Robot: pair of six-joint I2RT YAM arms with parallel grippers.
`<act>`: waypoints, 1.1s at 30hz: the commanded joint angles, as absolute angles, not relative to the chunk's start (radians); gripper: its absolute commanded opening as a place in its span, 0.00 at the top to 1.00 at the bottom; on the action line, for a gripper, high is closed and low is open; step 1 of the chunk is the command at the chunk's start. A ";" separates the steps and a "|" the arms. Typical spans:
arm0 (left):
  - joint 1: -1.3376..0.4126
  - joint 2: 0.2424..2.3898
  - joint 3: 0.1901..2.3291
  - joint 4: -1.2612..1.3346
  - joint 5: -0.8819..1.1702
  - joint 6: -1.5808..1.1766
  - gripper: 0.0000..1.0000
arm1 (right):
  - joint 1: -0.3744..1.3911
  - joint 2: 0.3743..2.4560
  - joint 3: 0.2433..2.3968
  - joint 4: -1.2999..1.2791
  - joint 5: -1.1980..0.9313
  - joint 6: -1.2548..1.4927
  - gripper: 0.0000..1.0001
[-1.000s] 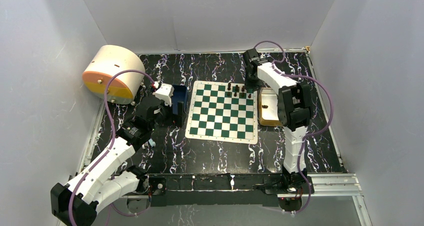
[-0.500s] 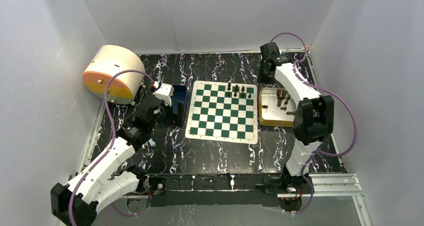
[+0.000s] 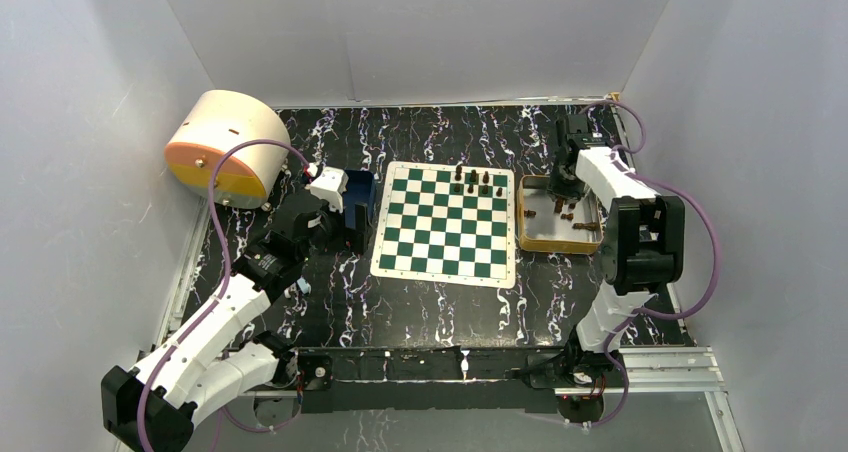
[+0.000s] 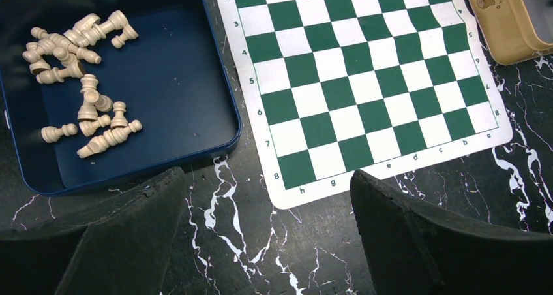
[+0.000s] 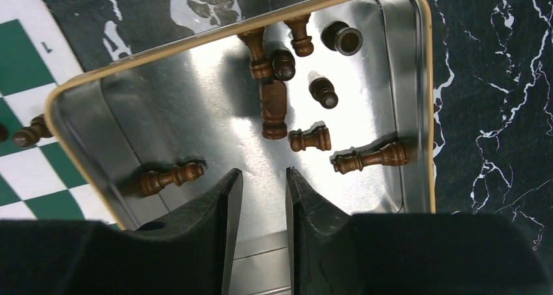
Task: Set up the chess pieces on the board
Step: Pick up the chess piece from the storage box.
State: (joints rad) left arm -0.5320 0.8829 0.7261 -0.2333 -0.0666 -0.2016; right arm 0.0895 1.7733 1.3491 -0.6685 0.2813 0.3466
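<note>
The green and white board [image 3: 445,222] lies mid-table, with several dark chess pieces [image 3: 472,182] standing on its far rows. More dark pieces [image 5: 274,106] lie scattered in the gold tin tray [image 5: 215,39] right of the board. My right gripper [image 5: 264,174] hovers over this tray [image 3: 548,244], its jaws a narrow gap apart and empty. My left gripper [image 4: 267,177] is wide open and empty above the table, by the board's [image 4: 365,79] near-left corner.
A blue tray [image 4: 231,132] holding several cream chess pieces [image 4: 85,86] sits left of the board. A cream and orange round container [image 3: 222,147] stands at the far left. White walls enclose the table.
My right arm has swung right, from the board's far rows to above the gold tray. The left arm has not moved.
</note>
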 commanded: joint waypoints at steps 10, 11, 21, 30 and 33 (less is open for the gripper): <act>-0.534 0.871 0.721 -0.224 -0.068 -0.196 0.06 | 0.030 1.821 1.307 -0.552 0.254 0.301 0.59; -0.534 0.871 0.720 -0.224 -0.069 -0.195 0.06 | 0.029 1.832 1.307 -0.549 0.250 0.300 0.58; -0.534 0.877 0.721 -0.223 -0.069 -0.195 0.06 | 0.016 1.878 1.301 -0.512 0.216 0.284 0.58; -0.534 0.885 0.722 -0.223 -0.070 -0.195 0.07 | 0.014 1.894 1.291 -0.508 0.202 0.287 0.60; -0.534 0.887 0.722 -0.222 -0.068 -0.195 0.07 | 0.015 1.897 1.283 -0.508 0.193 0.286 0.61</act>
State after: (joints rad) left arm -0.5320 0.8894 0.7261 -0.2329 -0.0669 -0.2012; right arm 0.0196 1.8893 1.2964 -0.5282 0.2043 0.2913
